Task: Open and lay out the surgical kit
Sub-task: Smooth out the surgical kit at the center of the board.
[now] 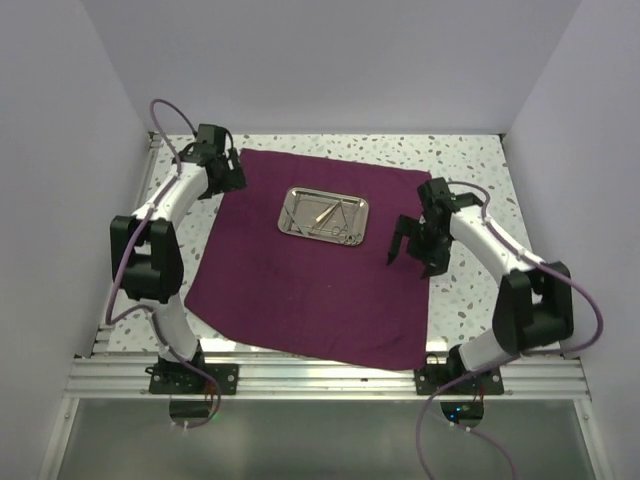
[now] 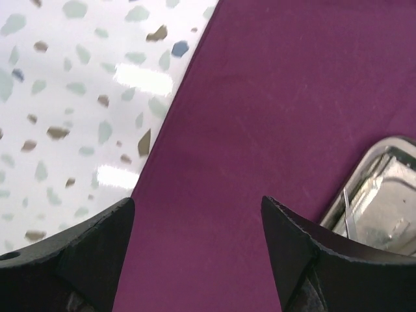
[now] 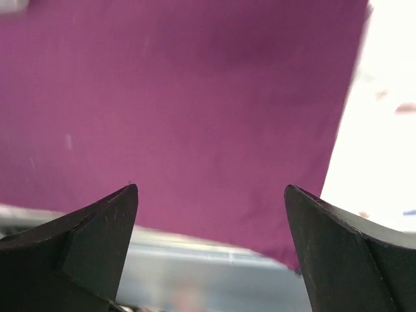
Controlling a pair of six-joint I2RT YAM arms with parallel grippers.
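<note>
The surgical kit lies unfolded: a plum cloth is spread flat on the table, with a small steel tray of thin silver instruments on its far middle. My left gripper hovers open over the cloth's far-left corner. In the left wrist view its gripper has only cloth between the fingers, with the tray's rim to the right. My right gripper hangs open above the cloth's right edge. In the right wrist view that gripper is empty over the cloth.
White speckled tabletop borders the cloth on the left, back and right. An aluminium rail runs along the near edge, and the cloth's front hem reaches it. Plain walls enclose the table on three sides.
</note>
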